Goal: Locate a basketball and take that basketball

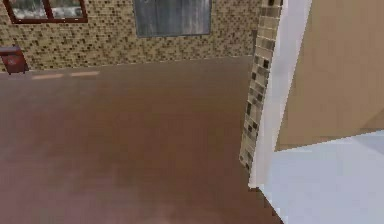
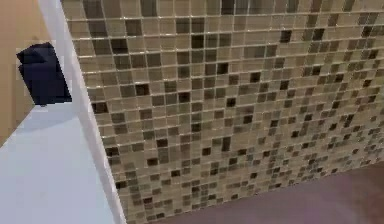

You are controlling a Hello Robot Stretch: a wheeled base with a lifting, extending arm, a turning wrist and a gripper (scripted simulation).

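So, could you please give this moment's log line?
phase: search | ahead: floor, tiled wall edge | side: tiled wall, dark box

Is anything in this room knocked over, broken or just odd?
Nothing stands out. The tiled wall looks whole, the window hangs straight, and no spill marks the brown floor. A dark boxy thing by the tan wall is too small to judge.

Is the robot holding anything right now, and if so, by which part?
That cannot be told from these pictures. The arm side view faces a mosaic tiled wall beside a white door frame; the forward view looks over brown floor.
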